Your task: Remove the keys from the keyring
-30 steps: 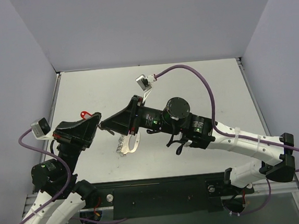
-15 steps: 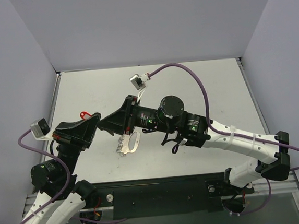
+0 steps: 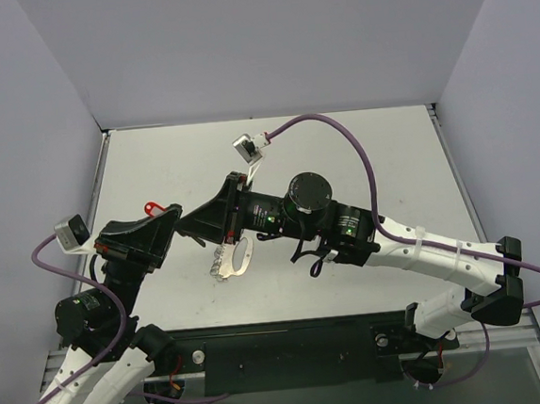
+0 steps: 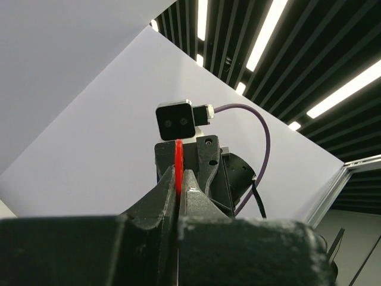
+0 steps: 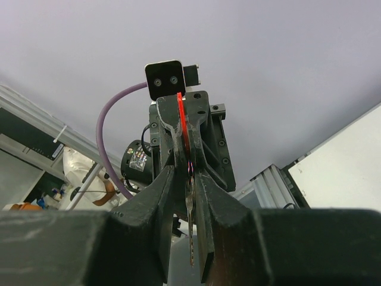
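My left gripper is shut on the key's flat red head, which pokes out behind its fingers. In the left wrist view the red head stands edge-on, pinched between the left gripper's jaws. My right gripper meets the left one tip to tip above the table. In the right wrist view the key's grey blade hangs below the red head, between the right gripper's fingers; the jaws are narrow, with a small gap beside the blade. A metal keyring with a silvery bunch lies on the table under the right arm.
The white table is walled by pale panels at the back and both sides. A black rail carries the arm bases at the near edge. A purple cable loops over the right arm.
The right arm has slid a little left toward the left gripper, and its jaws have narrowed round the hanging blade. The left arm and the red head have not moved.
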You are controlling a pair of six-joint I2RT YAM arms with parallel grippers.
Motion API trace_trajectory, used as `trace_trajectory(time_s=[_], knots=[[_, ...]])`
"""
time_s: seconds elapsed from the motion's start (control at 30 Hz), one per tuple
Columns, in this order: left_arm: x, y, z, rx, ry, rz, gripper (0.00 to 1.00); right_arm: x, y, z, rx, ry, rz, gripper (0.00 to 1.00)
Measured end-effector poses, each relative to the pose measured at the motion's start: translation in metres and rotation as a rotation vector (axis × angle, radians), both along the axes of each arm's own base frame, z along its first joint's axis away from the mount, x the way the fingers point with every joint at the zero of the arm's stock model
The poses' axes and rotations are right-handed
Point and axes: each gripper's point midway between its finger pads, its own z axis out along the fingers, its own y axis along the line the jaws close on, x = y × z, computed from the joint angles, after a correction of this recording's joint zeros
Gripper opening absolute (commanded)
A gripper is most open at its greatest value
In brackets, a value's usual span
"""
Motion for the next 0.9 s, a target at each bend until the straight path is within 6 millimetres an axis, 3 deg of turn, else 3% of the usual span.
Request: trace_trajectory(time_s=[0.9], knots=[[0.0034, 0.0035, -0.0034, 0.003, 0.019, 0.028, 0.0, 0.0017, -0.0035, -0.0084, 0.012, 0.003, -0.016, 0.21]])
